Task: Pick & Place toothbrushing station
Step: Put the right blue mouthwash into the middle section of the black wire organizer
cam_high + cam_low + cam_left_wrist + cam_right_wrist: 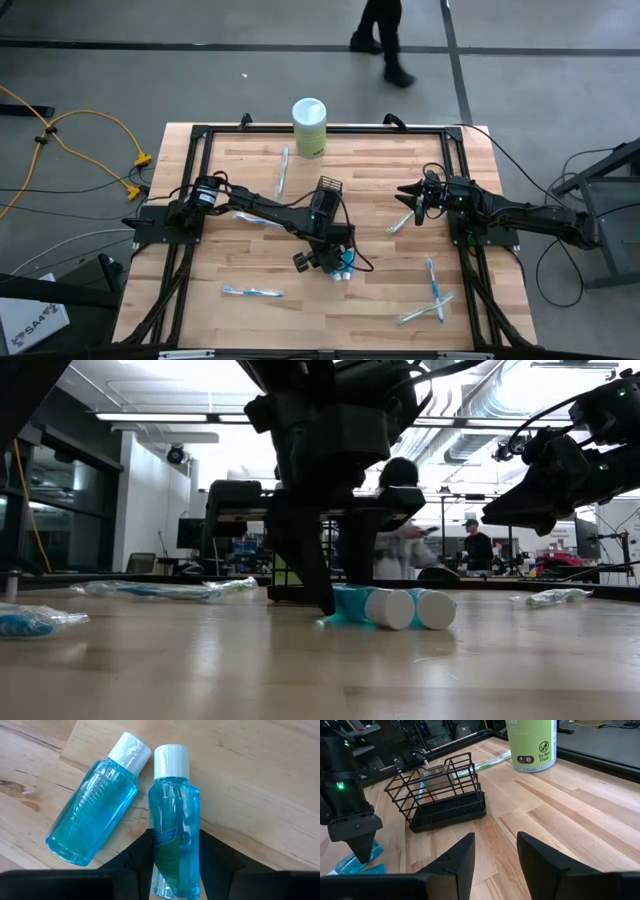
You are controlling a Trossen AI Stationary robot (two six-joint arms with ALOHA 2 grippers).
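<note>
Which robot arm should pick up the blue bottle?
The left. Its gripper already straddles one teal bottle, fingers either side. The right gripper hangs open, away from both bottles.

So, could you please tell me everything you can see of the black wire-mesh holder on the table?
The black wire-mesh holder is a small open-topped box of thin dark wire bars on a solid-looking black base. It stands upright on the wooden table, near its middle. It holds a clear, greyish object. The pale green canister stands apart behind it; the left gripper works nearby, and the right gripper faces it without touching.
</note>
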